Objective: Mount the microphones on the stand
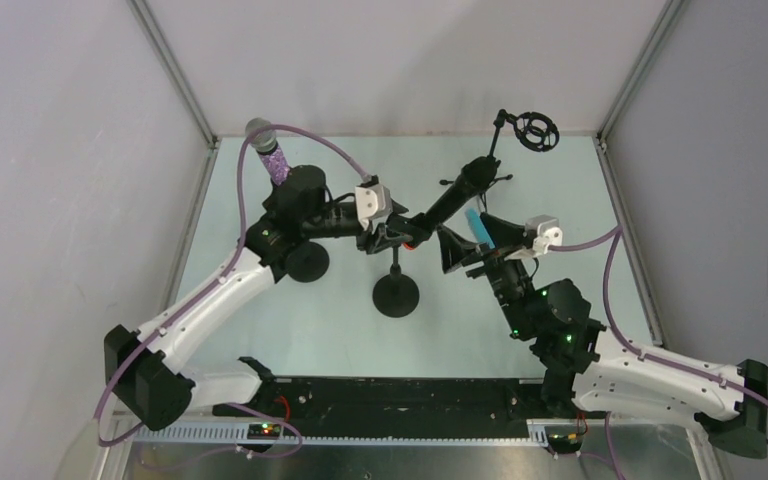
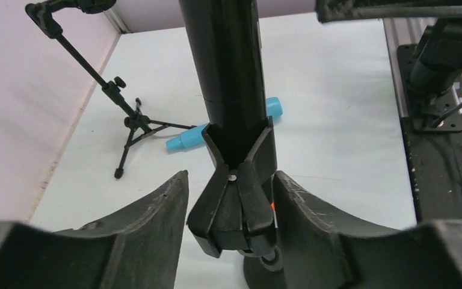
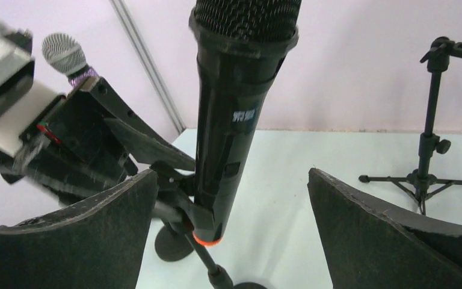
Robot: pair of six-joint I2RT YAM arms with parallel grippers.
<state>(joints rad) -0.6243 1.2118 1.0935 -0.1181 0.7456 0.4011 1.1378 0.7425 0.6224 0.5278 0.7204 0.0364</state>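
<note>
On the pale table (image 1: pixel 310 330), by count: three microphones, three stands, two claws. First, purple microphone (image 1: pixel 277 160) with silver mesh head, head up above left stand (image 1: pixel 307 262), lower end hidden behind the left arm. Second, black microphone (image 1: pixel 457 197) with orange end (image 3: pixel 206 239), slanted in the clip (image 2: pixel 234 205) of centre stand (image 1: pixel 396 296), head pointing toward the back right. Third, teal microphone (image 1: pixel 477 222), flat on the table and in none of the stands, seen from above just beside and under the right claw (image 3: pixel 233 171). Last of the stands, tripod stand (image 1: pixel 532 130) at the back right, well apart from both claws, with a ring mount on top. Left claw (image 2: pixel 230 180) spread partway, fingers (image 2: pixel 156 223) set to either side of the clip, with the black microphone's lower end rising between them; a sliver of table visible between one finger and the clip, contact on the other side impossible to tell. Right claw spread wide, one finger on each side of the black microphone's body, touching neither side, pinching nothing.
</note>
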